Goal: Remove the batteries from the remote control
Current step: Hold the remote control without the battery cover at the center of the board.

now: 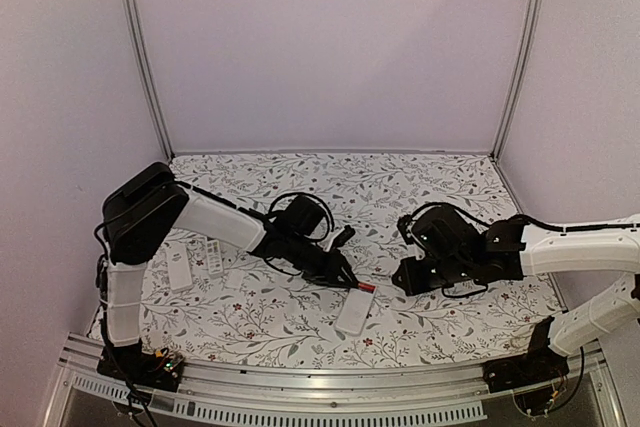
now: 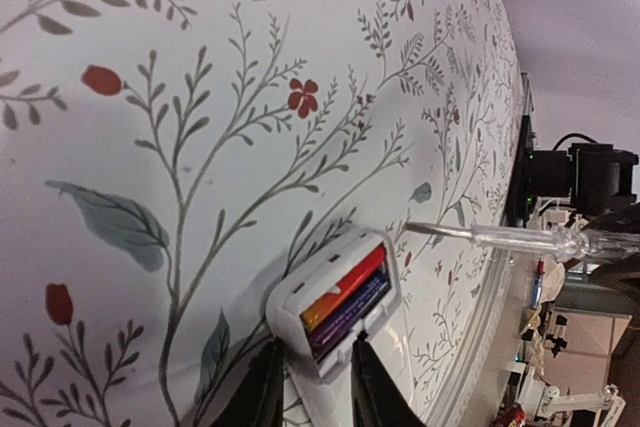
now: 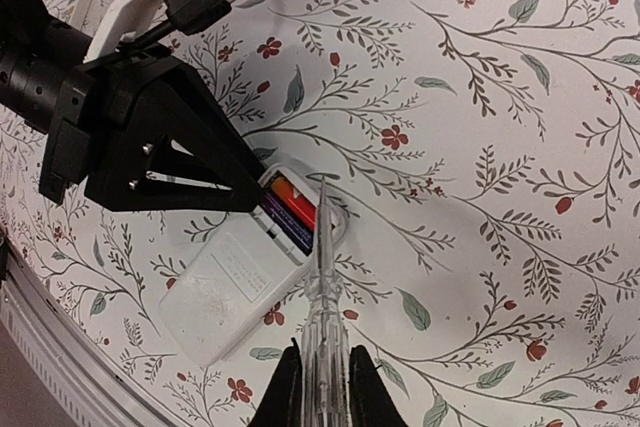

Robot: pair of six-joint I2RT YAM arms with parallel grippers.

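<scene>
At the near edge of the floral-patterned counter (image 1: pixel 450 187) stand the bases of two arms, both reaching inward toward the middle.

One white remote (image 1: pixel 353 315) lies flat, just beyond the near edge and about midway between left and right. Its back faces up, and the battery bay at its far end is uncovered. The batteries (image 2: pixel 345 299) are still in that bay. There are two, lying side by side, each across the remote's width: one red-orange cell (image 2: pixel 347 282) and one dark purple cell (image 2: pixel 352 312).

The left claw (image 2: pixel 316 357) comes in from the left and sits at the open end of the remote. Its two black fingers (image 2: pixel 262 392) stand a little apart over the casing. I cannot tell whether they press on the remote or only rest beside it.

The right claw (image 3: pixel 322 372) comes in from the right and is closed tight around one long tool (image 3: pixel 322 277). The tool has a clear handle and a thin metal shaft, and its tip lies at the edge of the battery bay, right beside the two cells. From these views I cannot tell if the tip touches them.

Farther out on the left, by the left arm's elbow, two more remotes (image 1: pixel 181 269) lie side by side, well apart from the open one.
</scene>
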